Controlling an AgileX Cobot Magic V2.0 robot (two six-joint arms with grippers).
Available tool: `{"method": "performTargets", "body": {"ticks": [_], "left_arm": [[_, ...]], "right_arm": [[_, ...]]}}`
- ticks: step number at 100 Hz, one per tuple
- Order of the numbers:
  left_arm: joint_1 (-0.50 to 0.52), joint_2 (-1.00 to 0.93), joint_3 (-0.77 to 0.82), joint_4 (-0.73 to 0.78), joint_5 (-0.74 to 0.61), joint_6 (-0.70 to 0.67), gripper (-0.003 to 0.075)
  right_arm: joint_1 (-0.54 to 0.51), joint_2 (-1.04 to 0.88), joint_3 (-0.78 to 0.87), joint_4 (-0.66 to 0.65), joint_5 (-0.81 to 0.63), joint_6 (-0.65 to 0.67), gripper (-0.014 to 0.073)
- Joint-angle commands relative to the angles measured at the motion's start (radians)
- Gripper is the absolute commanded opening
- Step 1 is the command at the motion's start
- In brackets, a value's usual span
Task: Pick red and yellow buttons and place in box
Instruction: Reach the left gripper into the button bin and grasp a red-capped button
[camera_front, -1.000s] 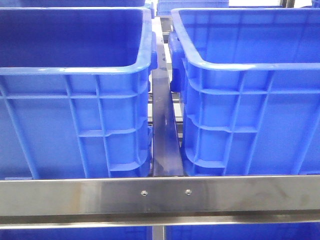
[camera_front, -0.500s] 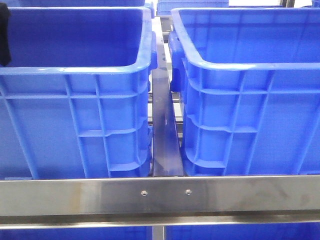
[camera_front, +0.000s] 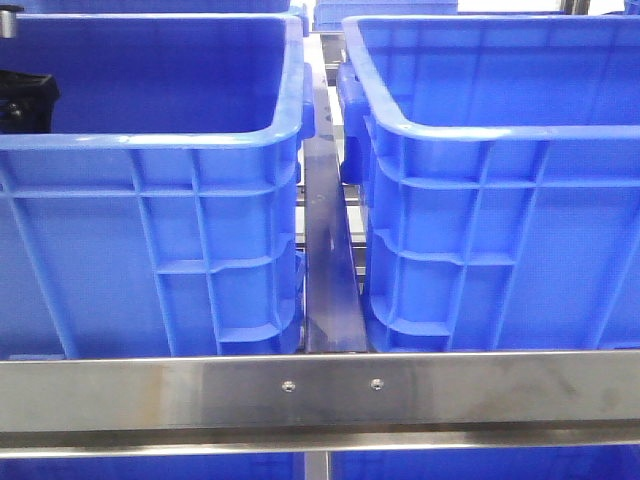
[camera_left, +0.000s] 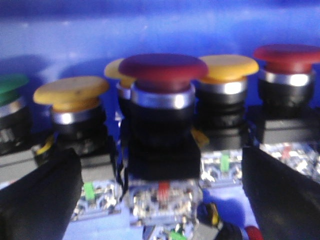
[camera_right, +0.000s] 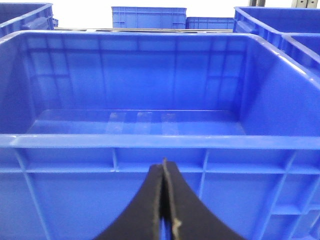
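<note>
Red button centred between open left hand fingers.

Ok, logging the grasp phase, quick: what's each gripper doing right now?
Left gripper: open, fingers either side of the dark red push button, not closed on it.
Right gripper: closed, holding nothing, in front of a blue crate.

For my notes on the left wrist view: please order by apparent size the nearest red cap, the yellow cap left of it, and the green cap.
1. Red cap, largest, though nearest the camera.
2. Yellow cap.
3. Green cap, smallest, but cut by the frame edge, so unsure.
</note>
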Motion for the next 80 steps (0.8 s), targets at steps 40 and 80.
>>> {"method": "performTargets", "body": {"ticks": [40,80], "left_arm": [[-0.004,-0.044,-0.033,-0.009,-0.037,-0.003,0.0219],[-0.004,-0.094,-0.033,-0.043,-0.045,0.044,0.0100]], "right_arm": [[-0.003,-0.022,-0.016,-0.005,-0.075,0.001,-0.0069],[-0.003,-0.022,-0.016,-0.005,-0.075,0.001,-0.0069]]}}
